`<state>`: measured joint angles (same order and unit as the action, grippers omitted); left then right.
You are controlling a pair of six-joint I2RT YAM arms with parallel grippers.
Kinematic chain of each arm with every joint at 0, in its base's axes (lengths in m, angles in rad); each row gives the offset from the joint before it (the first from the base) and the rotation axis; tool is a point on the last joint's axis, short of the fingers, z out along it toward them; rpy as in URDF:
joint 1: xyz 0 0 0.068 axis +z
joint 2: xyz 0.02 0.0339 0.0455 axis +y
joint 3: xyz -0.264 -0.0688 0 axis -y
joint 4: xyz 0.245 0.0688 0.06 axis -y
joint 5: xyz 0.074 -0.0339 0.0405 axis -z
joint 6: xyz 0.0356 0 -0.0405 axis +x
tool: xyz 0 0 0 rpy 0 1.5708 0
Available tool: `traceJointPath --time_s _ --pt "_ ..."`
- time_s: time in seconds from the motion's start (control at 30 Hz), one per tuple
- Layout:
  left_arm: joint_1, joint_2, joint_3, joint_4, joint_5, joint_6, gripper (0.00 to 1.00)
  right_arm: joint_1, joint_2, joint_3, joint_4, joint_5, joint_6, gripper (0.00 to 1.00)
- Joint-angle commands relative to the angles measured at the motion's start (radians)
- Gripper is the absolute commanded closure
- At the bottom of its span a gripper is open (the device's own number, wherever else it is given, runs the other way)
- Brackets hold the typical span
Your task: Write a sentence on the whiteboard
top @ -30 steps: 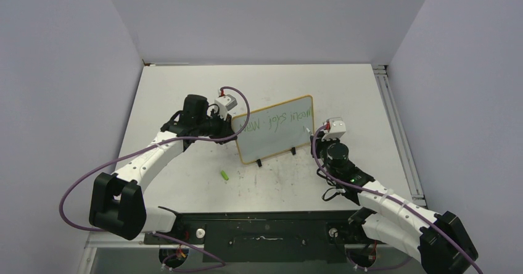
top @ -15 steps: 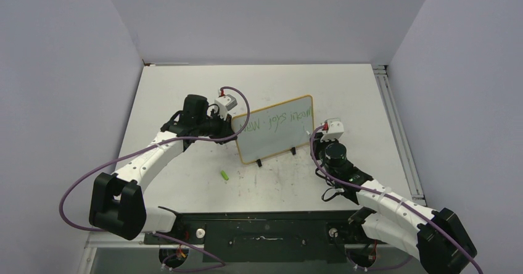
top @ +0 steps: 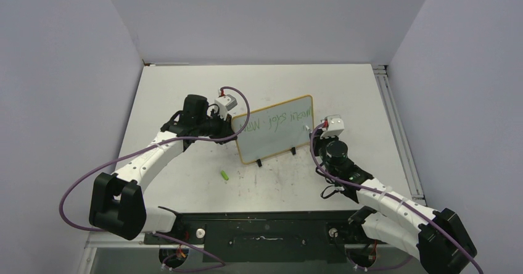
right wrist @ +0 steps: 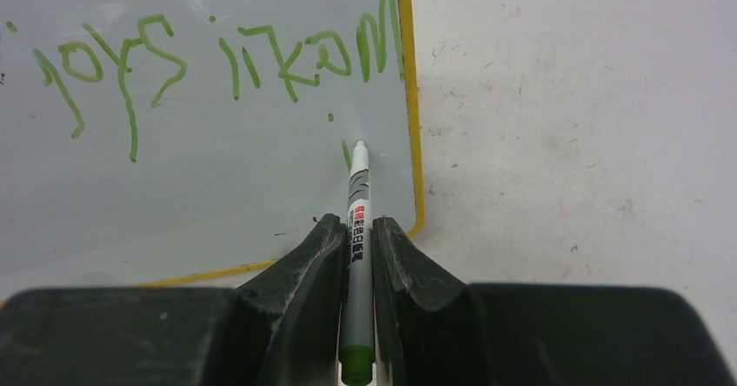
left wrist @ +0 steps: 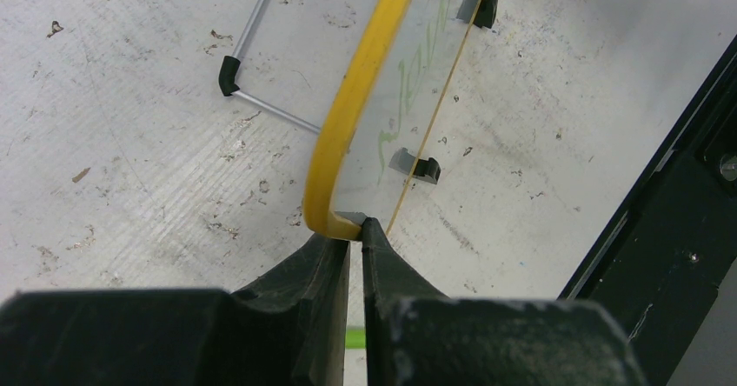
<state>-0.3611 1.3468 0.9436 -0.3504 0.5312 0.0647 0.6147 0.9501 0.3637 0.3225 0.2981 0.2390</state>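
Nearest, at the bottom of the top view, the two arms reached up from their bases across the scuffed white desk (top: 185,89), the left arm (top: 154,153) from the lower left and the right arm (top: 370,194) from the lower right. A small green piece (top: 226,175) lay alone on the desk just below centre, apart from both arms. Beyond it, the whiteboard (top: 271,144) stood at the centre of the frame on two black feet (top: 259,162), leaning back, with one wrist at each end. In the right wrist view the right jaws were clenched on a green marker (right wrist: 358,229) running up the middle of the frame. Its pale tip sat over the board's lower right area, just inside the yellow frame (right wrist: 407,99) and beside a short green stroke. Whether the tip touched the surface could not be told. The sentence (right wrist: 235,60) ran across the top of that view in thin green handwriting. In the left wrist view the left jaws were clamped on the rounded corner of the board's yellow edge at lower centre. A thin wire stand (left wrist: 261,99) showed behind the board at upper left.
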Motion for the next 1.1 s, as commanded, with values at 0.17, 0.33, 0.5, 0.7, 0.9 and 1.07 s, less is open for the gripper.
traceJointPath --time_s 0.17,0.33,0.5,0.7,0.9,1.07 --pt "-0.014 0.012 0.017 -0.024 -0.024 0.037 1.00 -0.005 0.016 0.040 0.084 0.027 -0.011 0.95" --pt "-0.014 0.012 0.017 -0.024 -0.025 0.037 1.00 -0.007 0.033 0.034 0.077 0.034 -0.001 0.95" --pt "-0.015 0.012 0.017 -0.024 -0.024 0.037 1.00 -0.007 0.028 0.018 0.060 0.038 0.014 0.95" --pt "-0.015 0.011 0.017 -0.024 -0.025 0.037 1.00 -0.010 0.013 -0.001 0.039 0.047 0.028 0.95" --pt "-0.014 0.011 0.017 -0.024 -0.025 0.037 1.00 -0.013 0.008 -0.008 0.026 0.054 0.037 0.95" --pt "-0.015 0.012 0.016 -0.025 -0.024 0.037 1.00 -0.013 0.017 -0.008 0.026 0.043 0.039 0.95"
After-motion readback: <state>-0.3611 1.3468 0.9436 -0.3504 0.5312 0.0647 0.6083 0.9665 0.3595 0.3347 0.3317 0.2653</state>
